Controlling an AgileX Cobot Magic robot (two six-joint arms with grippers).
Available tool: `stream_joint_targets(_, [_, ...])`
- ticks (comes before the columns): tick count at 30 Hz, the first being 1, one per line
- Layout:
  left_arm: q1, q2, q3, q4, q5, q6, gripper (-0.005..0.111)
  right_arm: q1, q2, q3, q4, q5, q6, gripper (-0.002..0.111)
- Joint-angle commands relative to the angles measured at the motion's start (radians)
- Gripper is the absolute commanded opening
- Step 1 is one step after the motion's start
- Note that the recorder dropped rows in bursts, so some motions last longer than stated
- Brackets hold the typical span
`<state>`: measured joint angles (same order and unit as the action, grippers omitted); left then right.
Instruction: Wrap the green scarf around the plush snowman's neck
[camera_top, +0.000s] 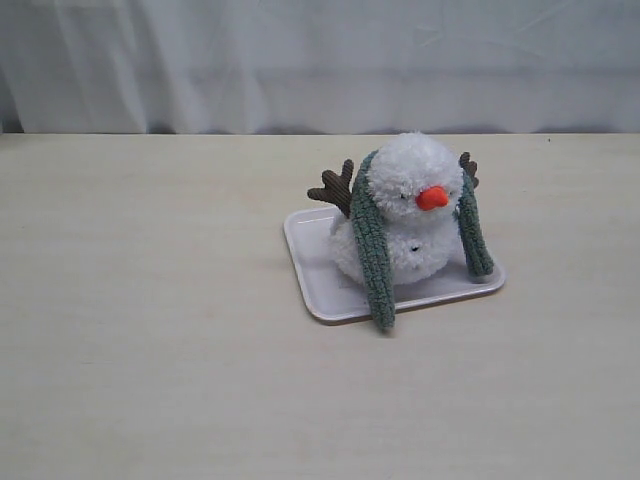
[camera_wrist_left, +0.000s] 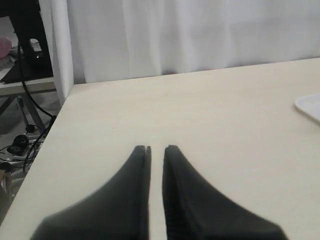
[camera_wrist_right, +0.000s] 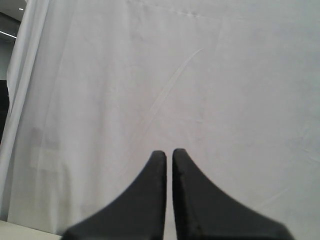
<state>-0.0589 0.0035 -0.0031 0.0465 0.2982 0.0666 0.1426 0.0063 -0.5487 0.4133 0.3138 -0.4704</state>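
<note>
Left gripper (camera_wrist_left: 156, 148) near-closed, empty | right gripper (camera_wrist_right: 169, 152) closed | green scarf (camera_top: 372, 250) drapes snowman (camera_top: 410, 165) on tray (camera_top: 310, 258)

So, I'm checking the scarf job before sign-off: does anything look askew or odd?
Yes. The green scarf is only draped behind the plush snowman, running up beside its head, not wrapped across the front. Both ends hang loose, and the longer one spills over the tray edge onto the table.
</note>
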Motion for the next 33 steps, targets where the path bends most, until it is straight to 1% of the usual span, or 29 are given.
stream_joint_targets(1, [0.004, -0.003, 0.003, 0.004, 0.014, 0.013, 0.01, 0.0, -0.006, 0.003, 0.001, 0.002, -0.005, 0.004])
stream_joint_targets(4, [0.004, -0.003, 0.003, -0.037, 0.014, 0.014, 0.01, 0.0, -0.006, 0.003, 0.001, 0.002, -0.005, 0.004])
stream_joint_targets(8, [0.004, -0.003, 0.003, -0.046, 0.014, 0.014, 0.01, 0.0, -0.006, 0.003, 0.001, 0.002, -0.005, 0.004])
stream_joint_targets(28, [0.004, -0.003, 0.003, -0.046, 0.019, 0.014, 0.01, 0.0, -0.006, 0.003, 0.001, 0.002, -0.005, 0.004])
stream_joint_targets(30, [0.004, -0.003, 0.003, -0.046, 0.019, 0.014, 0.01, 0.0, -0.006, 0.003, 0.001, -0.019, -0.005, 0.004])
stream_joint_targets(33, [0.004, -0.003, 0.003, -0.046, 0.019, 0.014, 0.01, 0.0, -0.006, 0.003, 0.001, -0.056, 0.067, 0.004])
